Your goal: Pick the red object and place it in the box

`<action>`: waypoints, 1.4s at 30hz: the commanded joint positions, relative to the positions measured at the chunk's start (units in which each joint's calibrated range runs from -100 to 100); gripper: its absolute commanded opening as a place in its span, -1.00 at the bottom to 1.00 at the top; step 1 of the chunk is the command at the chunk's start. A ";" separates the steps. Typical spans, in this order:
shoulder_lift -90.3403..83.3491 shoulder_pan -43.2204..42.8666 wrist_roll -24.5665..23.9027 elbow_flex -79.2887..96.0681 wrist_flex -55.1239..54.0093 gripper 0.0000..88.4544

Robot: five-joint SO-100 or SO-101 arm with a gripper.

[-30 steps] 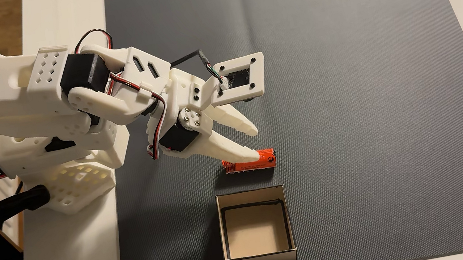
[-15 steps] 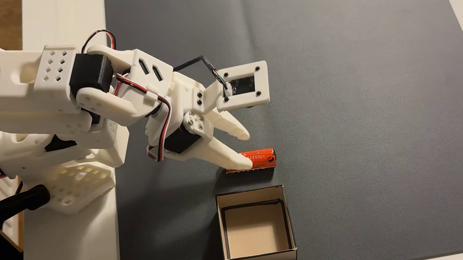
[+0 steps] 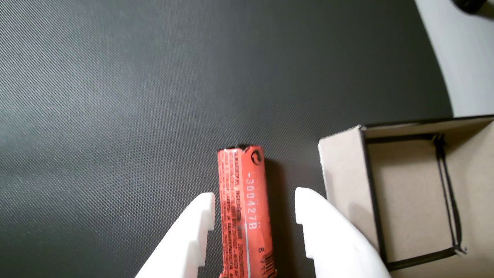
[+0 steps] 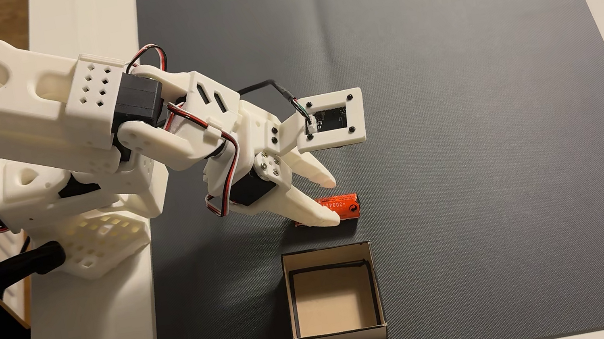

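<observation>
Between my two white fingers lies the red object, flat on the dark mat. My gripper is partly open and holds nothing: in the wrist view there is a thin gap on the left side of the bar and a broader one on the right, so neither finger touches it as far as I can see. In the fixed view the gripper straddles the bar near its left half, though from that angle I cannot be sure how low the tips sit.

I judge the bar to be light and fairly firm under a thin, glossy wrapper, so it may slide or roll a little if one finger reaches it first. Squeezing across its narrow width near the middle of its length, where I am lined up, looks the best hold; the crimped ends would give and slip.

The box stands on the mat just beside the bar, apart from it, open and with nothing inside. In the wrist view its near wall is close to my right-hand finger, so I judge that wall the one obstacle: a sideways drift could nudge the box. The bar must be lifted above the rim before crossing. The rest of the mat is bare.
</observation>
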 commanded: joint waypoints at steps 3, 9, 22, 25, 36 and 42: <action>2.11 0.30 -0.14 0.28 -0.90 -0.62; 2.20 0.30 -0.14 0.28 -0.90 -0.62; 2.37 0.30 -0.14 0.19 -0.29 -0.62; 3.81 0.30 -0.14 0.09 -0.55 -0.62; 12.91 0.30 -0.14 -0.27 -8.77 -0.64; 12.83 0.37 -0.03 -0.18 -8.68 -0.99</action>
